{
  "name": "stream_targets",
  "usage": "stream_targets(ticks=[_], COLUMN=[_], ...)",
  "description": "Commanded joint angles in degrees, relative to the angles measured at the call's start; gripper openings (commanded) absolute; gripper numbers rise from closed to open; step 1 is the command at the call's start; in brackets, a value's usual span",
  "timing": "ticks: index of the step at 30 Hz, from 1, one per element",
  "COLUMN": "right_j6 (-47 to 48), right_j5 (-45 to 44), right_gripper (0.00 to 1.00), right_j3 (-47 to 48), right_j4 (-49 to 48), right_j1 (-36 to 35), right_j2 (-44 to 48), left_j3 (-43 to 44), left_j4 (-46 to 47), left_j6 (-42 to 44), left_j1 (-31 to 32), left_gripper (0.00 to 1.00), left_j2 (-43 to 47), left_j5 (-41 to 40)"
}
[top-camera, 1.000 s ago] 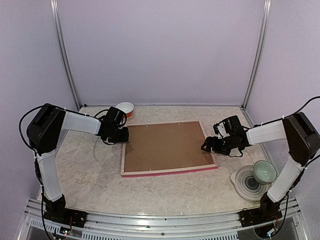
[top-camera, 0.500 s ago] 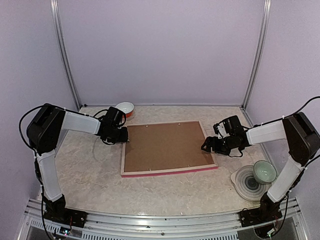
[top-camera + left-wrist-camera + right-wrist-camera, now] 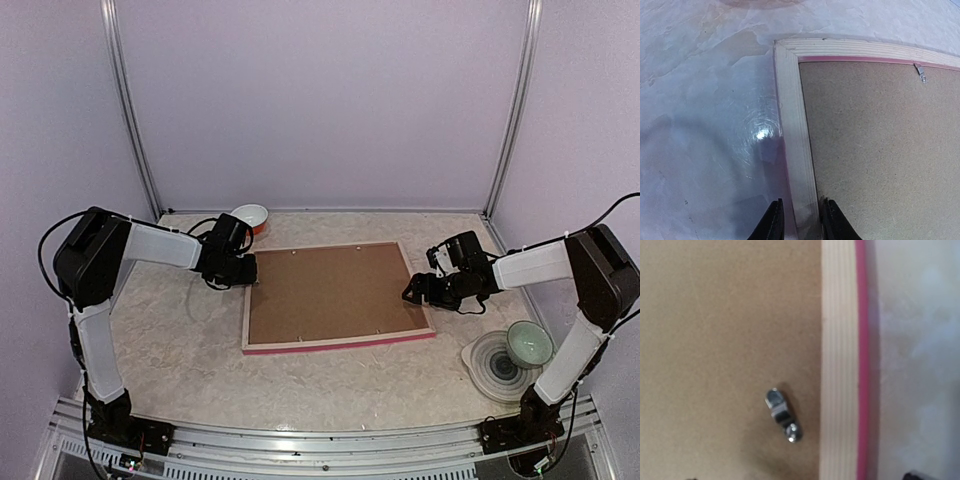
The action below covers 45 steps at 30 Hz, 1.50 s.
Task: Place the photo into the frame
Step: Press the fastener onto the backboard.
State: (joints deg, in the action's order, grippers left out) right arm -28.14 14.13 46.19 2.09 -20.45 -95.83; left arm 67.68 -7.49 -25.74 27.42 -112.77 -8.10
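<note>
The frame [image 3: 340, 343] lies face down in the middle of the table, pale back up, with a pink strip along its near edge. A plain brown backing board [image 3: 335, 290] fills it. The photo is hidden. My left gripper [image 3: 248, 272] is at the frame's left rail. In the left wrist view its jaws [image 3: 801, 222] stand one on each side of the rail [image 3: 790, 100]. My right gripper [image 3: 415, 290] hovers over the right rail [image 3: 840, 340], wide open. Only its fingertips [image 3: 912, 475] show. A small metal tab [image 3: 781, 415] lies on the board there.
A red and white bowl [image 3: 250, 215] stands at the back left, behind my left arm. A green bowl [image 3: 528, 343] sits on a grey ringed plate [image 3: 490, 365] at the front right. Another metal tab [image 3: 921, 72] shows on the frame's far rail.
</note>
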Motion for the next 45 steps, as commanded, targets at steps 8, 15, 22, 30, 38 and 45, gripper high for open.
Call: stream_targets(ticks=[8, 15, 22, 30, 38, 45], right_j6=[0.2, 0.2, 0.3, 0.3, 0.3, 0.3], right_j5=[0.0, 0.2, 0.1, 0.1, 0.2, 0.1], right_gripper=[0.88, 0.88, 0.88, 0.88, 0.88, 0.88], right_j3=[-0.6, -0.5, -0.5, -0.4, -0.6, -0.7], right_j4=[0.6, 0.7, 0.8, 0.9, 0.8, 0.7], right_j1=[0.6, 0.6, 0.6, 0.6, 0.6, 0.6], right_j2=[-0.5, -0.3, -0.1, 0.0, -0.1, -0.1], left_j3=[-0.4, 0.7, 0.4, 1.6, -0.3, -0.4], left_j4=[-3.0, -4.8, -4.9, -4.8, -3.8, -2.2], left_j6=[1.7, 2.1, 2.2, 2.8, 2.0, 0.7], left_j1=[1.6, 1.5, 1.4, 1.4, 1.3, 0.9], left_gripper=[0.27, 0.30, 0.29, 0.29, 0.26, 0.27], left_j2=[2.3, 1.6, 0.3, -1.3, 2.3, 5.6], left_j5=[0.1, -2.6, -4.2, -3.1, -3.3, -2.5])
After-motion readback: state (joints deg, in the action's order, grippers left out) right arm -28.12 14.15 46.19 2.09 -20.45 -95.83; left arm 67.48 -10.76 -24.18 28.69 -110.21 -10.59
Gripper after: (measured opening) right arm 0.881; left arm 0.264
